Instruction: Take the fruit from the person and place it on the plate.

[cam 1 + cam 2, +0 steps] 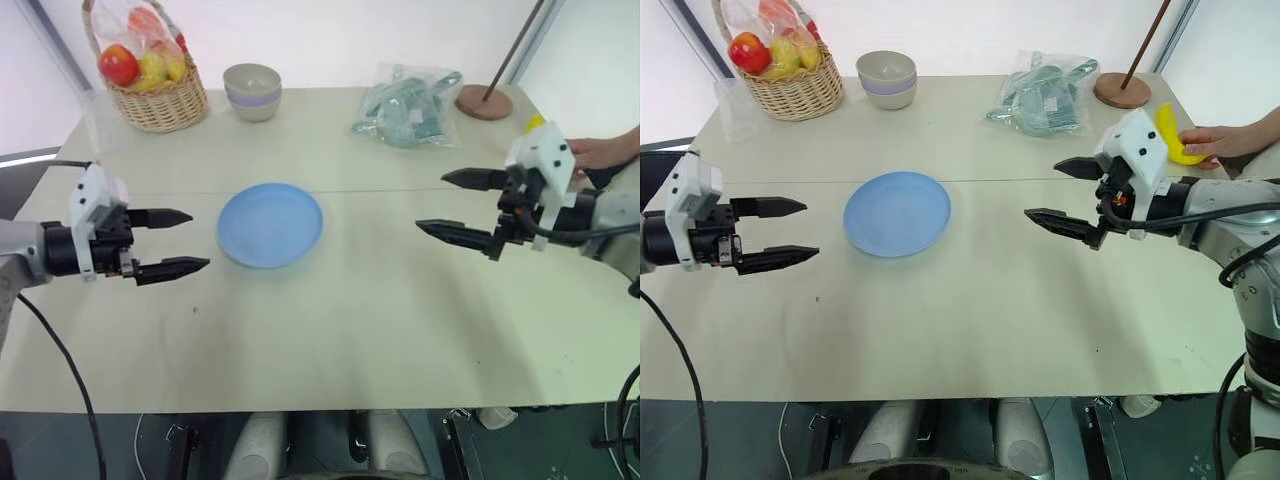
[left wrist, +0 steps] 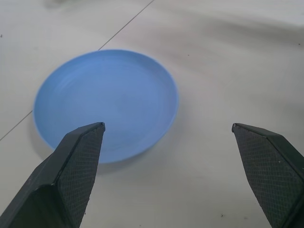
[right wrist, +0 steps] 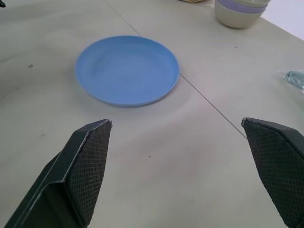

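Note:
The light-blue plate point(image 1: 270, 224) lies empty in the middle of the table, between my two grippers. At the table's right edge a person's hand point(image 1: 1225, 142) holds the yellow banana point(image 1: 1170, 135), just behind my right wrist housing. My right gripper point(image 1: 1040, 189) hovers open above the table to the right of the plate, pointing at it, with nothing between its fingers. My left gripper point(image 1: 198, 240) is open too, left of the plate and pointing toward it. The plate point(image 2: 107, 99) lies ahead of the left fingers, and further off point(image 3: 127, 69) from the right ones.
A wicker basket point(image 1: 155, 85) with an apple and yellow fruits stands at the back left, a grey-beige bowl point(image 1: 252, 92) beside it. A clear bag point(image 1: 408, 105) of greenish items and a round wooden stand base point(image 1: 484, 101) sit at the back right.

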Controlling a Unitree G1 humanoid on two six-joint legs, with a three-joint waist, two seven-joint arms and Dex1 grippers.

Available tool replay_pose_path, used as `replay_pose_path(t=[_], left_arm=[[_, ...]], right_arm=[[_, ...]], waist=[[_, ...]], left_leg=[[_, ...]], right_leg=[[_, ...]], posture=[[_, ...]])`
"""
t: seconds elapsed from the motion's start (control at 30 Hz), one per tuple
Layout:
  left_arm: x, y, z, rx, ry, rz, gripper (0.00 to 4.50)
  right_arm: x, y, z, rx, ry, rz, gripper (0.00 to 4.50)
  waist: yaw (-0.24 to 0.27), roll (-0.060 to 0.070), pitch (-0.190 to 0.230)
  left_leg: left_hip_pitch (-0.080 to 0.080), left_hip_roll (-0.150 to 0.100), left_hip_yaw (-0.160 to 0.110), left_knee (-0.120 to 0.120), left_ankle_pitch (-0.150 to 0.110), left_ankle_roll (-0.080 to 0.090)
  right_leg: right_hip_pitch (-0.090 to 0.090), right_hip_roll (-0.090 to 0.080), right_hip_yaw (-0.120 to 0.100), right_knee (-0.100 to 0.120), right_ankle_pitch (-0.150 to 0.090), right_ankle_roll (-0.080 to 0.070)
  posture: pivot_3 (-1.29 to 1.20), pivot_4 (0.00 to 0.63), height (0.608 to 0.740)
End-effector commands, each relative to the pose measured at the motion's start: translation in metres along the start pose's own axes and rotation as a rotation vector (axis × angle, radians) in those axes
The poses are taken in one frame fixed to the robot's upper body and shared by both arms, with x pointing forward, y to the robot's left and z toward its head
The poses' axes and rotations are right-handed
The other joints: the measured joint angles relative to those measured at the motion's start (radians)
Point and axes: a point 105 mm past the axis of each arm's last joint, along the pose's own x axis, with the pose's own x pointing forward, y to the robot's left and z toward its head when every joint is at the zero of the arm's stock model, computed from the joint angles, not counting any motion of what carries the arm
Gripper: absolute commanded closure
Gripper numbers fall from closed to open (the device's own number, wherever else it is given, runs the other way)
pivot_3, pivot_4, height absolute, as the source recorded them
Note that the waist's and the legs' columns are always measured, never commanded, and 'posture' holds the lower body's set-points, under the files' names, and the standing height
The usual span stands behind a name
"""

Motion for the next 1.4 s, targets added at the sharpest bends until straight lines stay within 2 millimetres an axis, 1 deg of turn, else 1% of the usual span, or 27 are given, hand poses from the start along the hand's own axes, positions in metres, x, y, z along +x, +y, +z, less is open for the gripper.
replay_pose_path(t=[0.03, 0.2, 0.93, 1.4], left_arm=[[-0.0057, 0.0001, 0.012, 0.041, -0.028, 0.024, 0.0], [-0.0051, -0.0006, 0.0144, 0.031, -0.042, 0.02, 0.0], [-0.0032, 0.0012, 0.0098, 0.033, -0.039, 0.012, 0.0], [-0.0001, -0.0002, 0.0112, 0.036, -0.042, 0.004, 0.0]], right_arm=[[-0.0022, -0.0023, 0.0117, -0.051, -0.03, -0.005, 0.01], [-0.0016, -0.0026, 0.0119, -0.054, -0.029, -0.003, 0.01], [-0.0019, -0.003, 0.0126, -0.056, -0.029, -0.021, 0.01], [-0.0029, -0.0028, 0.0128, -0.055, -0.028, -0.025, 0.01]], waist=[[0.0, 0.0, 0.0], [0.0, 0.0, 0.0], [0.0, 0.0, 0.0], [0.0, 0.0, 0.0]], left_leg=[[0.0, 0.0, 0.0, 0.0, 0.0, 0.0], [0.0, 0.0, 0.0, 0.0, 0.0, 0.0], [0.0, 0.0, 0.0, 0.0, 0.0, 0.0], [0.0, 0.0, 0.0, 0.0, 0.0, 0.0]], right_leg=[[0.0, 0.0, 0.0, 0.0, 0.0, 0.0], [0.0, 0.0, 0.0, 0.0, 0.0, 0.0], [0.0, 0.0, 0.0, 0.0, 0.0, 0.0], [0.0, 0.0, 0.0, 0.0, 0.0, 0.0]], posture=[[0.0, 0.15, 0.74], [0.0, 0.15, 0.74], [0.0, 0.15, 0.74], [0.0, 0.15, 0.74]])
